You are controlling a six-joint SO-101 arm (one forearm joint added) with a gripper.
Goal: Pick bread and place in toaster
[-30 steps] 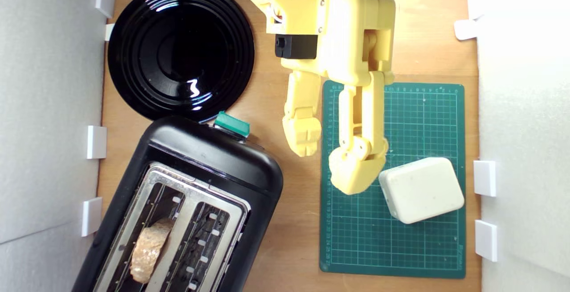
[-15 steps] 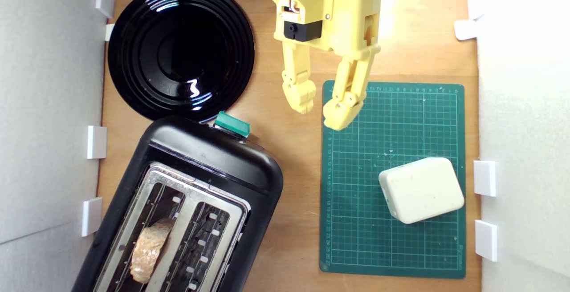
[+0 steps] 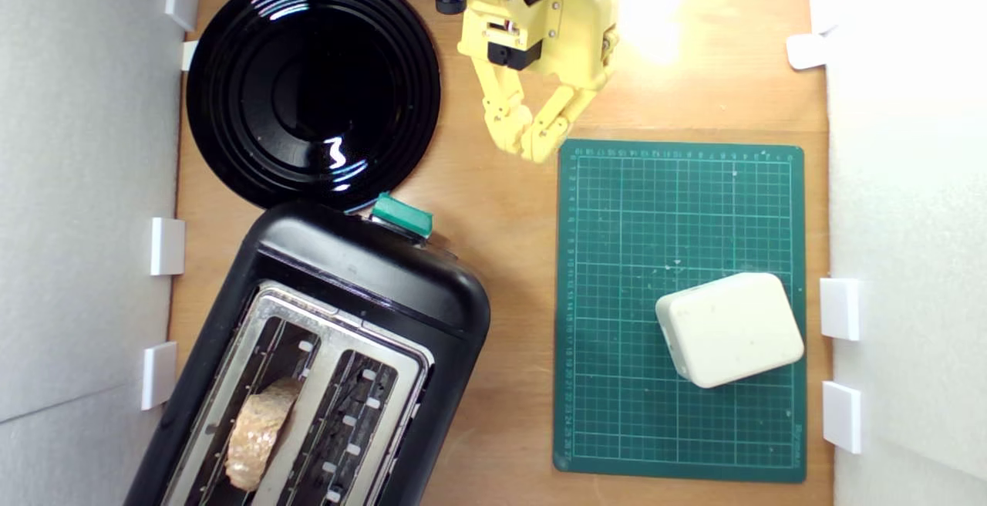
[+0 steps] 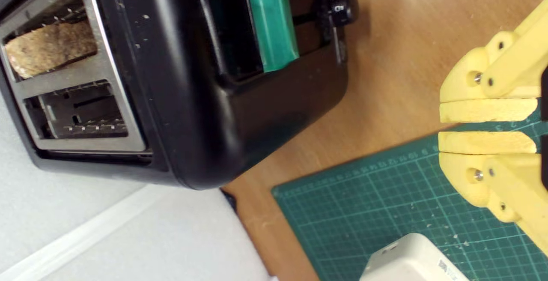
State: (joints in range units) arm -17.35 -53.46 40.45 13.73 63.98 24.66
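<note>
Exterior: bread (image 3: 258, 433) already in toaster (image 3: 370, 290) slot nearer view's left; gripper (image 3: 526, 145) empty, fingertips nearly together, well apart from toaster.
Wrist: bread (image 4: 49, 49) seated in slot; narrow gap between jaws. Task looks done.

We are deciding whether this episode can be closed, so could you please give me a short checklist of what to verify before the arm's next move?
1. Bread sits in a toaster slot: ok.
2. Gripper holds nothing, its jaws nearly closed with a thin gap: ok.
3. Gripper is apart from the toaster and the black plate: ok.
4. White block lies on the green mat, away from the gripper: ok.
5. Green lever knob pressed down: cannot tell.
</note>
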